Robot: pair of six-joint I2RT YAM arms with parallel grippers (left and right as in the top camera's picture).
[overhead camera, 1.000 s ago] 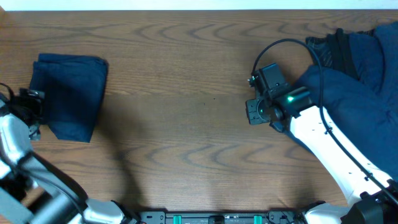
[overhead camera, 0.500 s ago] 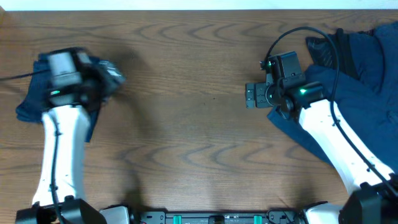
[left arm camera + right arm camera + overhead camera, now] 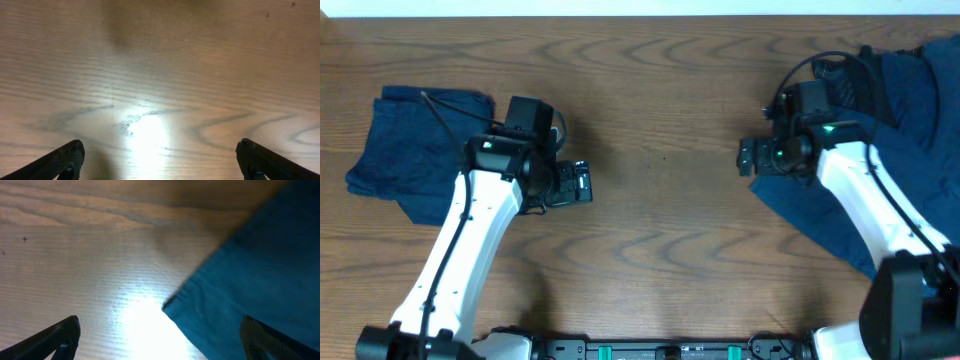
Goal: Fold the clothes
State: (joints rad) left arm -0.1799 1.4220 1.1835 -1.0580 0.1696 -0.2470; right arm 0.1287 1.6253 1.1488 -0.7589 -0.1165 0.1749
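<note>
Wooden table (image 3: 660, 230) between navy clothes (image 3: 910, 130)

Brown wood-grain surface (image 3: 660, 240), laden at both ends.
A folded navy garment (image 3: 405, 170) is laid flat near the left end; a wrinkled heap of clothes (image 3: 910, 130) is spread over the right end, its edge seen resting on the grain in the right wrist view.

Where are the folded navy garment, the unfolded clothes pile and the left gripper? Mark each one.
folded navy garment (image 3: 410, 150): overhead view, middle of its top layer.
unfolded clothes pile (image 3: 920, 110): overhead view, open fabric near its top.
left gripper (image 3: 586, 184): overhead view, midway between its fingertips.
</note>
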